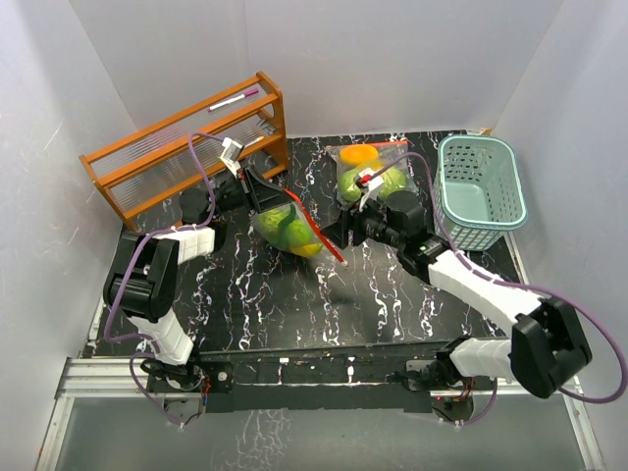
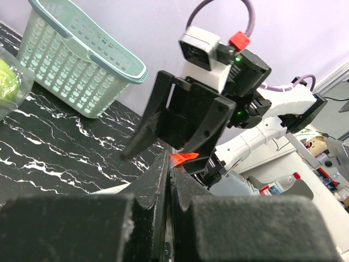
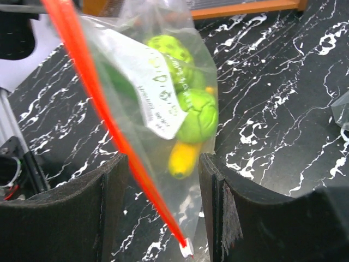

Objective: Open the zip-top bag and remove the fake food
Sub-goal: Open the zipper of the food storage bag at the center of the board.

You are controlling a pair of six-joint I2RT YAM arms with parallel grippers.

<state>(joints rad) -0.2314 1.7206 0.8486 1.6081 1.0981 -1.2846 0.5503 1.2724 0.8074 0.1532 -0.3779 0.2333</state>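
From the left wrist, the clear zip-top plastic bag (image 2: 183, 157) is hidden behind black padded fingers (image 2: 76, 229); only a red scrap is seen.

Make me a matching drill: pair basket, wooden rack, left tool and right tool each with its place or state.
1 basket
2 wooden rack
3 left tool
4 right tool

A shut on the zip-top bag
B far right of the table
C open, astride the bag
D far left of the table

Pairs: 1-B, 2-D, 3-A, 4-C
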